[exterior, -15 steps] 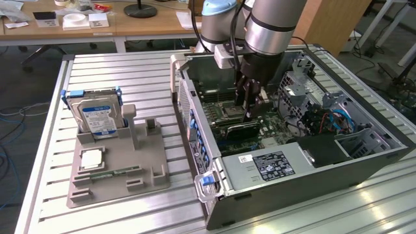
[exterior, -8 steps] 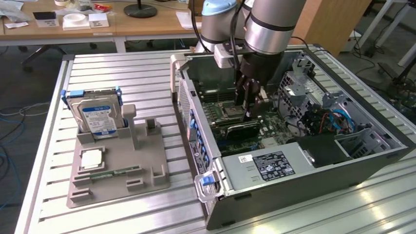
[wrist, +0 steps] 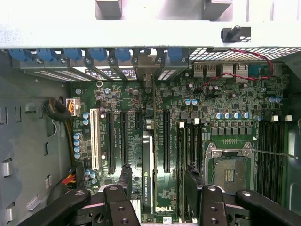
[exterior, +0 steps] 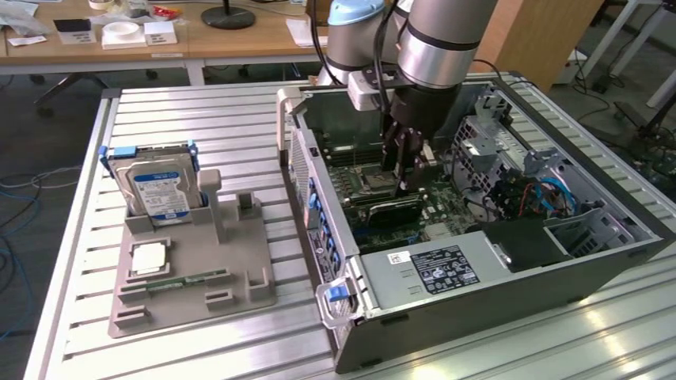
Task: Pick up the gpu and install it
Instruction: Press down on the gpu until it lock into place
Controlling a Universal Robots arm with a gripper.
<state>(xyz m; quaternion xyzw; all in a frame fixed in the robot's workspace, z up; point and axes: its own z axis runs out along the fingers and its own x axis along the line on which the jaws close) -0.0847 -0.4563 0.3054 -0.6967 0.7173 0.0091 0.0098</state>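
The gripper [wrist: 157, 195] hangs inside the opened computer case [exterior: 591, 261], its jaws spread wide and holding nothing. Between them the gpu [wrist: 147, 181] stands on edge in a motherboard [wrist: 207, 117] slot, its bracket toward the case's rear wall, apparently seated.

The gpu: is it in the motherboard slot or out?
In: the gpu stands on edge in a slot, between the open gripper fingers.

The gpu [wrist: 147, 162] stands edge-on, its cooler face hidden; the gripper [wrist: 157, 181] fingers are on either side of its 6 o'clock end. In the exterior view the arm [exterior: 444, 39] is cut off at 12 o'clock.
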